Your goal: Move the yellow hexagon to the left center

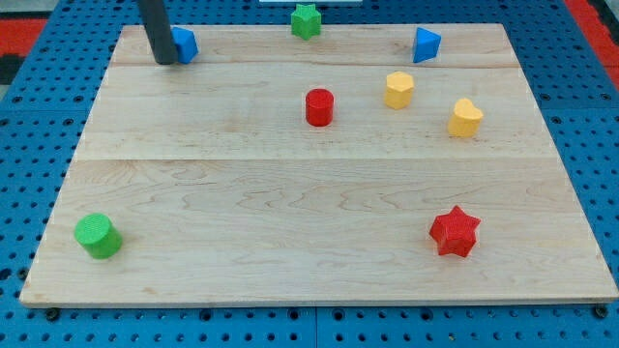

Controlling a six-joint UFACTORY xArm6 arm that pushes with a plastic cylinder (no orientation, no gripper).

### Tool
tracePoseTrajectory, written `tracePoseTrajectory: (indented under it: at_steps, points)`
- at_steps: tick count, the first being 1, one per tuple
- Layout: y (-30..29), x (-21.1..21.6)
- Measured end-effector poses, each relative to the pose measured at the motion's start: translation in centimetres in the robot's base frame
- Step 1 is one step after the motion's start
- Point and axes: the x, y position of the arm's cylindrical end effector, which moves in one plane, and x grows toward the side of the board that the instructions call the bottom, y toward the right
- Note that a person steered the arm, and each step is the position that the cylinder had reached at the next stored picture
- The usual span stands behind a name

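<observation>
The yellow hexagon (pixel 398 90) sits on the wooden board (pixel 242 213) in the upper right part of the view. My tip (pixel 165 60) is at the view's top left, touching or just beside a blue block (pixel 184 44) on its left side. The tip is far to the left of the yellow hexagon. A red cylinder (pixel 319 106) stands between them, left of the hexagon.
A yellow heart-like block (pixel 465 117) lies right of the hexagon. A blue block (pixel 426 43) is at the top right, a green star (pixel 306 20) at the top centre, a green cylinder (pixel 98 236) at the bottom left, a red star (pixel 455 231) at the bottom right.
</observation>
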Motion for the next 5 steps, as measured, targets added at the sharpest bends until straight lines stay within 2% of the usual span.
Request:
tracePoseTrajectory:
  at_steps: [1,3,4,5]
  points:
    - [0.8,1.3]
    - [7.8,2.5]
    - [16.8,2.5]
    - [28.4,2.1]
